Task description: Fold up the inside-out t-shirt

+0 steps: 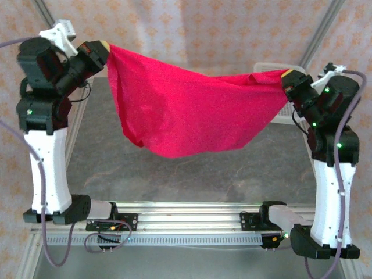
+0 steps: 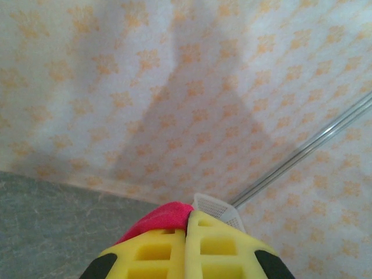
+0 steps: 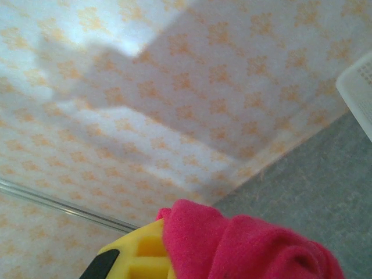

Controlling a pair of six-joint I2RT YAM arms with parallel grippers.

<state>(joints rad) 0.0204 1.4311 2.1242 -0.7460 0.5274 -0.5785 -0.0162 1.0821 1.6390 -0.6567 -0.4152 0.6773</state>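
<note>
The red t-shirt (image 1: pixel 192 110) is sagging limp and light above the bench (image 1: pixel 174 174). The left fingers (image 2: pixel 157 253) and right fingers (image 3: pixel 136 256) are each pinching a bunched edge tight. Gathered cloth is probably giving the surest hold.

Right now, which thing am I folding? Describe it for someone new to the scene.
Look above the grey table, between the two arms. Strung between the left pincer and the right pincer sags the t-shirt. It alone is bright red cloth; the basket behind is white.
</note>
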